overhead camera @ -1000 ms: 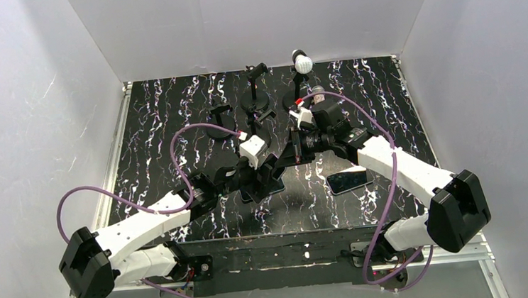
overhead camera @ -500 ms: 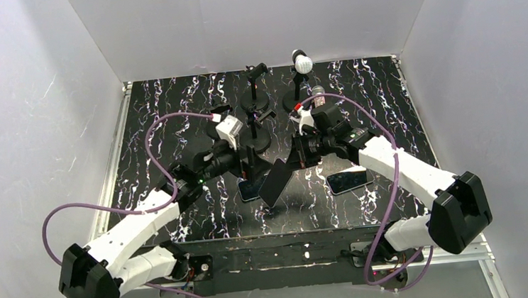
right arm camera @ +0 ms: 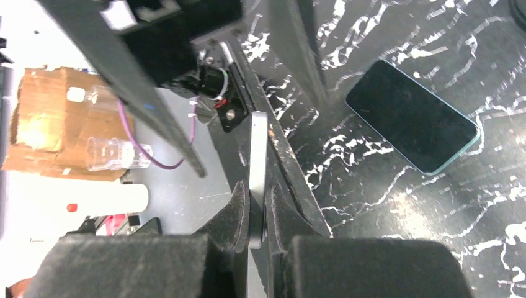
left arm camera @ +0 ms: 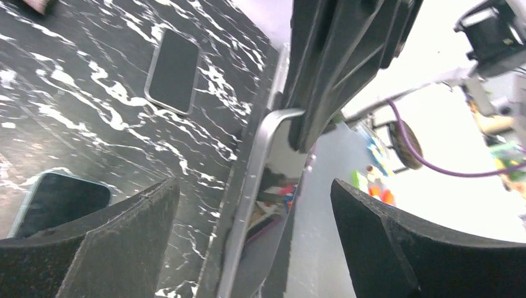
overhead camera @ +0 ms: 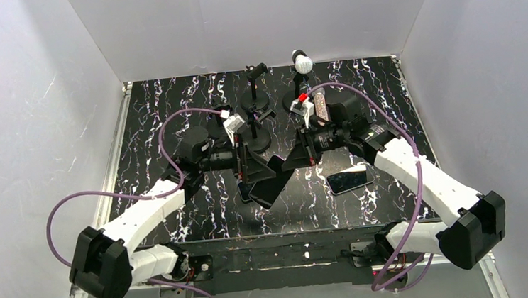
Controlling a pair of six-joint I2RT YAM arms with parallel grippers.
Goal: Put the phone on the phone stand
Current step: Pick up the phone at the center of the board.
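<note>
Firmly, the right end effector [right arm camera: 257,194] pinches the tilted phone [right arm camera: 258,139].

Black table [overhead camera: 158,107] veined white; white arms [overhead camera: 142,215], purple cable [left arm camera: 428,160], silver-edged black phone [right arm camera: 257,161]

— Overhead view?
— Bright, even light; white walls [overhead camera: 251,22] clean, faint sheen on the marbled table [overhead camera: 172,106].
— Wrist views?
— Left's background burnt out white; near fingers [left arm camera: 93,248] soft and dark in both.
</note>
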